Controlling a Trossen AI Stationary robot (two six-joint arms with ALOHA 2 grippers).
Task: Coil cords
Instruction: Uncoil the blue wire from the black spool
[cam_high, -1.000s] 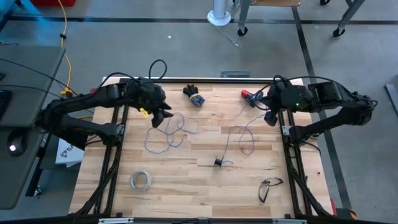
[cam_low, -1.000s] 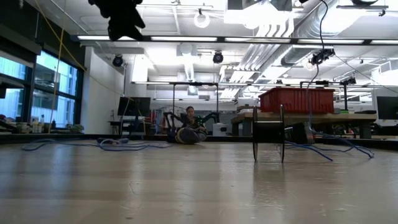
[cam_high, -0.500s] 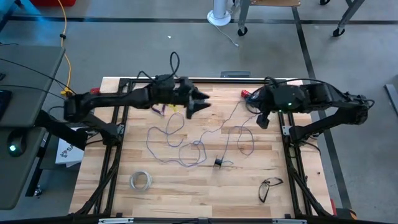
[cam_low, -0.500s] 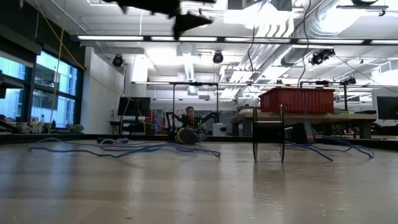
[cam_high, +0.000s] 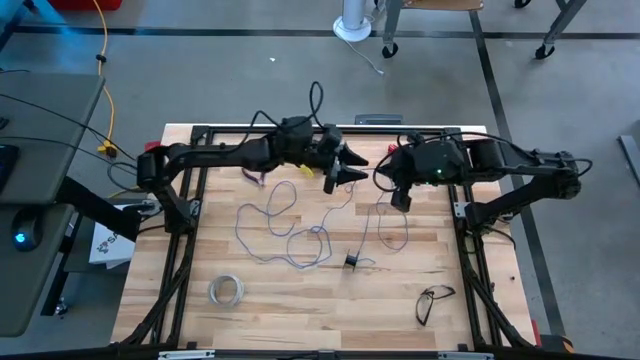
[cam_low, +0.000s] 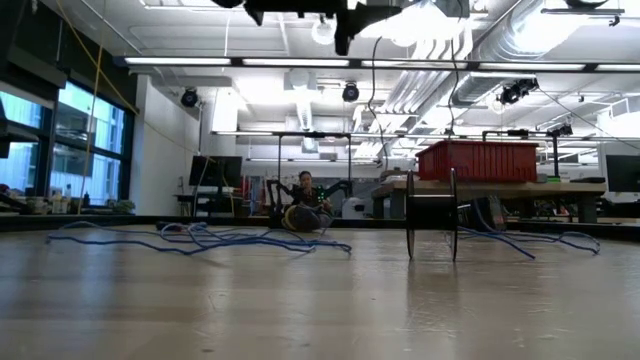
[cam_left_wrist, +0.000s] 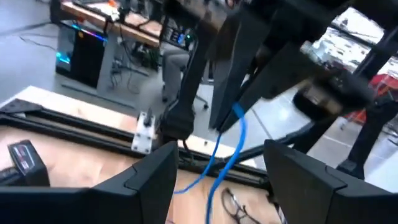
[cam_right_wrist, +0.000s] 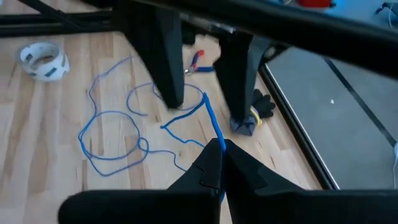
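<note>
While both arms reach toward each other over the far half of the worktop, the thin blue wire lies mostly in loose loops on the wood left of centre, with smaller loops nearer the right arm. One strand of it rises off the wood to the right tool, whose fingers are pinched shut on it; in the right wrist view the wire runs straight into the closed tips. The left tool hangs above the worktop just beside the right one, fingers spread wide apart and gripping nothing. In the left wrist view the raised strand passes between those open fingers without clearly touching either.

The small dark spool stands on its rims near the middle of the worktop, apart from both tools; in the low view it shows upright with wire trailing off to its right. A whitish tape ring lies near the front left, a pair of glasses near the front right, and a dark glove at the far edge.
</note>
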